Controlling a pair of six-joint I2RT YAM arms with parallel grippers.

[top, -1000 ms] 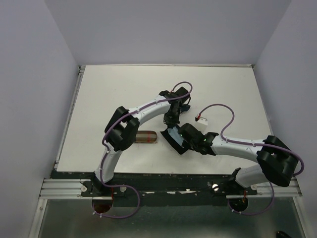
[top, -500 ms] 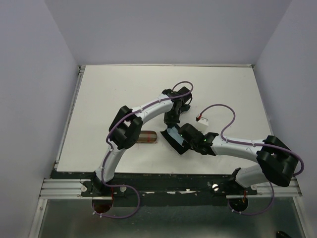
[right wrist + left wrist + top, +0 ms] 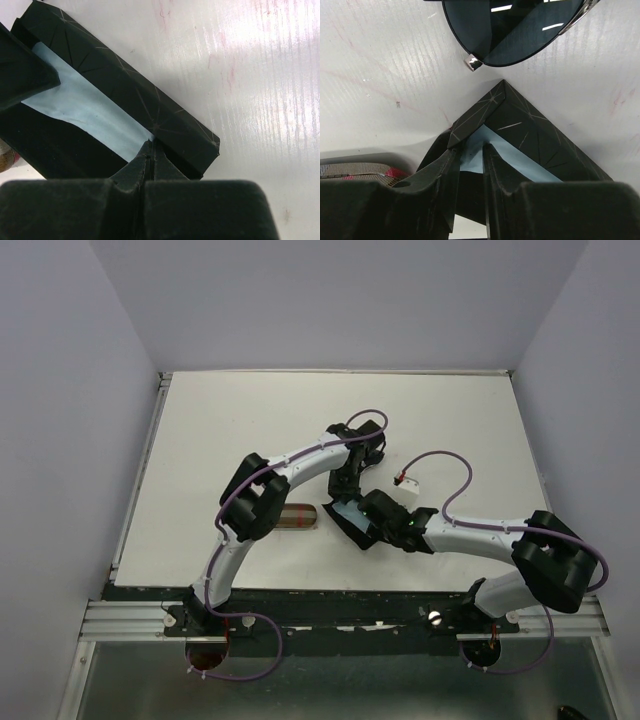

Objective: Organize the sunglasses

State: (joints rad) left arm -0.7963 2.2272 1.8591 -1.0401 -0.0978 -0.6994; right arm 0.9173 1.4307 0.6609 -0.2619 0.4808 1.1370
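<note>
A black-framed pair of sunglasses (image 3: 512, 27) with dark lenses lies on the white table just beyond the left gripper; in the top view the left wrist hides it. A black case (image 3: 352, 518) lies unfolded at mid table, its pale blue lining (image 3: 85, 107) showing. My left gripper (image 3: 472, 162) stands at the case's far corner (image 3: 520, 125), jaws a little apart with the blue lining between them. My right gripper (image 3: 151, 149) is shut, its tips pinching the case's lined wall at the near end.
A plaid tan-and-black case (image 3: 297, 517) lies just left of the black case, also seen at the left wrist view's lower edge as the plaid case (image 3: 355, 170). A small white connector (image 3: 407, 480) on the right arm's purple cable hangs right of the grippers.
The left gripper's jaws have parted from shut to slightly open at the case's corner. Both arms have shifted only slightly; the case stays put.
</note>
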